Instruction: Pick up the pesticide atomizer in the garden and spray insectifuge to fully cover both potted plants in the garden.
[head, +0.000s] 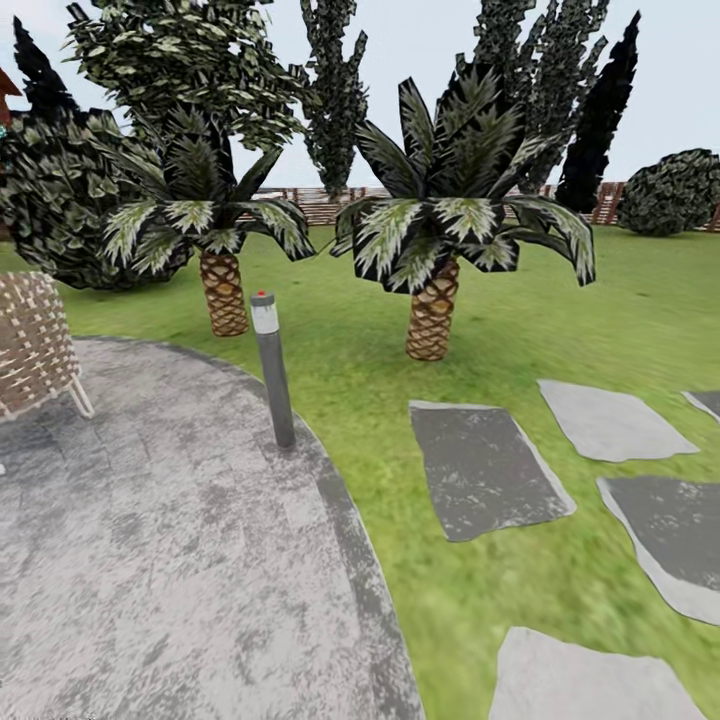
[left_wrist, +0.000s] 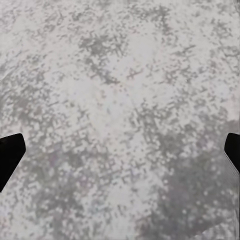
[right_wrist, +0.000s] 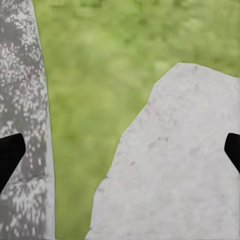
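Garden lawn stretches ahead of the robot, bounded at the far side by a brown slatted fence with tall trees and round dark bushes in front of it. A short grey lamp post stands at the edge of a round paved patio, and it serves as the reference point for this report.

Beyond the post, on the grass, stand two striped-leaf palms. To the post's right, flat grey stepping stones lie in the lawn, forming a path away from the patio. On the post's other side, at the patio's far edge, is part of a woven chair.

Neither the spray bottle nor the two small potted plants can be found at this moment. Judgement: the robot is in transit, and the task's objects remain to be located, probably further into the garden.

The left tool points down at the mottled paving, its fingertips set wide apart with nothing between them. The right tool is likewise spread wide and empty, looking down on a strip of grass between the patio edge and a pale stepping stone. Both are likely carried low and open, ready for the pickup.
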